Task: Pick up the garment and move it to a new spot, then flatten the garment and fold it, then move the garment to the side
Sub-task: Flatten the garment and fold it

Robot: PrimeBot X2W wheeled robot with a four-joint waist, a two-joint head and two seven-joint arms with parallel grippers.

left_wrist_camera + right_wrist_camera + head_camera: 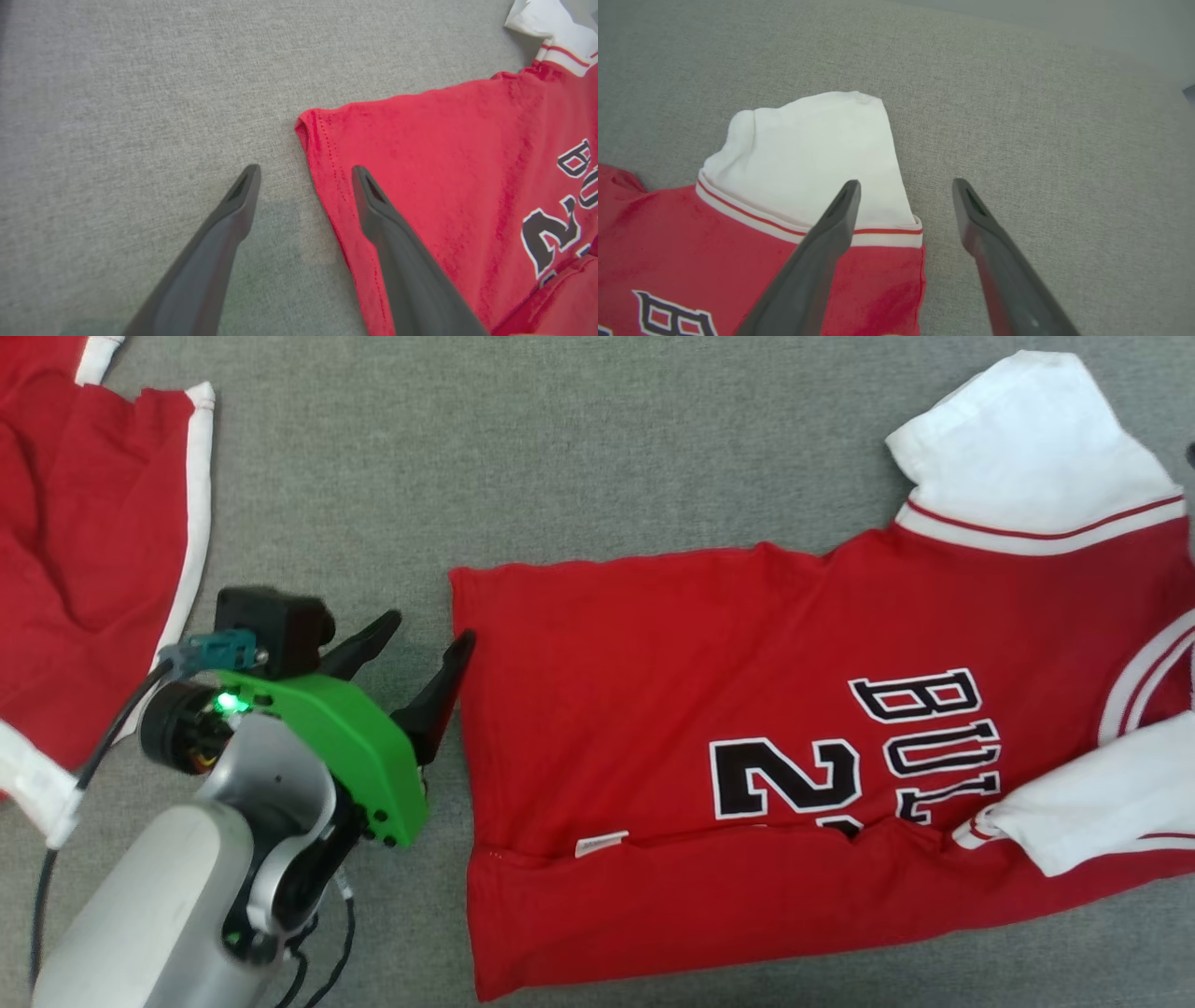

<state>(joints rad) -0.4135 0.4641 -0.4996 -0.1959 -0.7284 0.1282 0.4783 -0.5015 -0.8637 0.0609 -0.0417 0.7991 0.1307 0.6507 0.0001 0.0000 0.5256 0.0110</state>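
Left gripper (428,627), fingers spread apart, straddles the hem edge of a red jersey (672,663) lying on a grey cloth surface (373,476). Further along, right gripper (906,183), fingers also apart, straddles the edge of the jersey's white sleeve (808,154).

Bright even light, faint shadow under left claw (306,169)
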